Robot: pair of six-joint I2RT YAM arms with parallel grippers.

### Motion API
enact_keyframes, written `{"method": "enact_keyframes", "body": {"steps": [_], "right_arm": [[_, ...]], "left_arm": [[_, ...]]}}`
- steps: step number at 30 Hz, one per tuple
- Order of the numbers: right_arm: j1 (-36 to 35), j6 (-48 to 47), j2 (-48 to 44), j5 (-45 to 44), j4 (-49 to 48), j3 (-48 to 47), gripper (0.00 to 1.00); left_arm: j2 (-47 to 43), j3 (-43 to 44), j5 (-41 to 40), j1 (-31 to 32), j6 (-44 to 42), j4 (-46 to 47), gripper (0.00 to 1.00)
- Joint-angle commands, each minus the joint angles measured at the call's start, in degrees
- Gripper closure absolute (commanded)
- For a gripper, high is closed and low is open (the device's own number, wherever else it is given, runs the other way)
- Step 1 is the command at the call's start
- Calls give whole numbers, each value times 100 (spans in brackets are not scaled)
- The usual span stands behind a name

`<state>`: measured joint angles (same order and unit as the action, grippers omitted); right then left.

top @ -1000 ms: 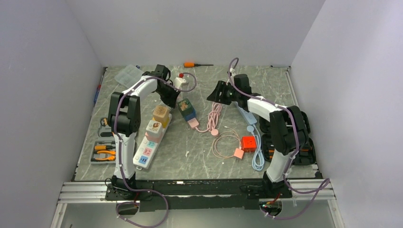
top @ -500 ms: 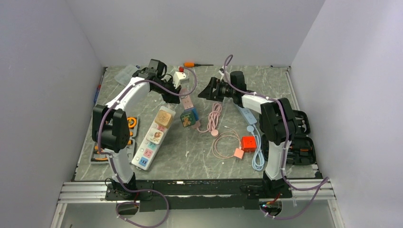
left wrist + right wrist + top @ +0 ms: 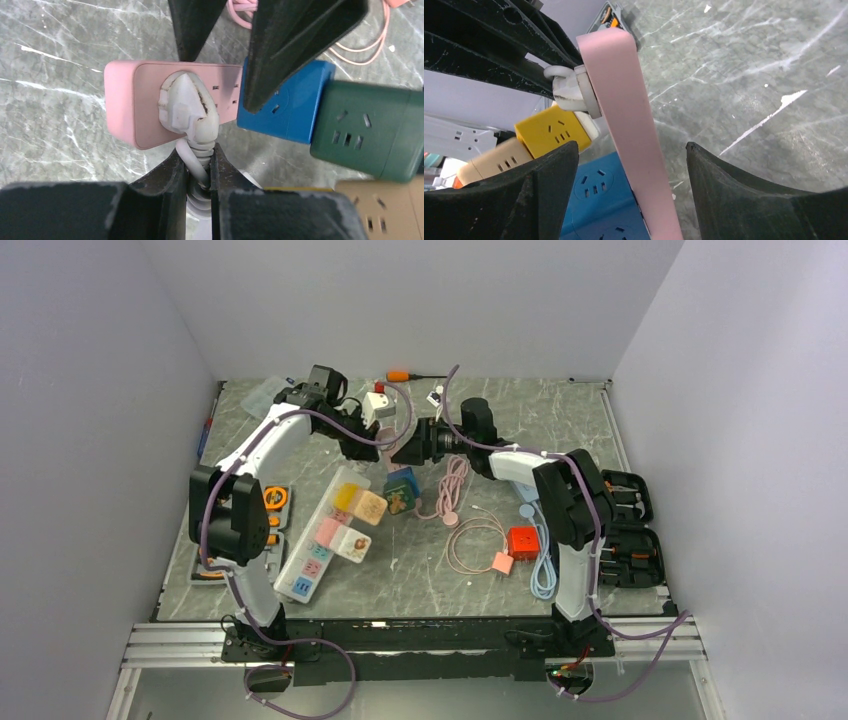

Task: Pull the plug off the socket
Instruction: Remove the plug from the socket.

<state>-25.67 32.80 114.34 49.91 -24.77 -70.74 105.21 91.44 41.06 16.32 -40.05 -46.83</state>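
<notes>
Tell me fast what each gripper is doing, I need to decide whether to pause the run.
Left gripper: shut on the white cord, just below the plug.
Right gripper: open, straddling the pink socket block, not clamped.

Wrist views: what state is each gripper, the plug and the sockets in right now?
left gripper: shut on the white cord just below the white plug.
right gripper: open, fingers straddling the pink socket block.
white plug: seated in the pink socket block.
pink socket block: unclamped between the right gripper's fingers.
white power strip: tipped on its side, cube adapters sticking out sideways from it.
</notes>
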Motion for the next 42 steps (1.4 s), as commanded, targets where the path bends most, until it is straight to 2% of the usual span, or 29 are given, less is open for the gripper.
{"method": "enact_keyframes", "body": {"steps": [1, 5, 8, 15, 18, 23, 24, 27, 30, 31, 32, 33, 34, 36, 42], "right_arm": [[23, -30, 56, 345, -977, -24, 20], [-90, 81, 198, 552, -1405, -53, 22], [-238, -65, 295, 633, -1322, -161, 24], [-474, 239, 495, 1043, -1901, -19, 33], [-489, 408, 567, 1083, -2073, 12, 48], [-404, 442, 356, 1071, -2176, 141, 89], [-378, 390, 270, 1059, -2111, 193, 100], [-341, 36, -34, 981, -1733, 383, 100], [-342, -207, -352, 986, -1483, 489, 100], [-341, -283, -434, 997, -1430, 515, 100], [-341, -377, -514, 1001, -1323, 532, 100], [-338, -487, -585, 1009, -1195, 530, 100], [-337, -612, -649, 1018, -1031, 508, 100], [-351, -882, -741, 1008, -659, 425, 100], [-406, -1537, -1063, 1066, 43, 215, 100]], "left_arm": [[-646, 155, 789, 3, -189, -113, 100], [-741, 91, 858, 2, -187, -132, 100], [-739, 72, 860, 3, -175, -115, 100], [-719, 54, 916, 3, -11, 36, 100], [-705, 43, 947, 16, 41, 55, 100], [-799, -157, 900, 56, 174, 201, 98], [-826, -219, 894, 56, 200, 260, 95], [-884, -350, 888, 56, 312, 401, 72], [-888, -359, 938, 56, 465, 469, 43], [-880, -355, 974, 56, 499, 483, 35], [-868, -350, 1027, 56, 514, 485, 32], [-847, -323, 1109, 56, 488, 430, 20], [-809, -283, 1186, 60, 447, 358, 14], [-699, -165, 1272, 85, 296, 134, 9], [-405, 13, 1320, 141, -282, -477, 9]]}}
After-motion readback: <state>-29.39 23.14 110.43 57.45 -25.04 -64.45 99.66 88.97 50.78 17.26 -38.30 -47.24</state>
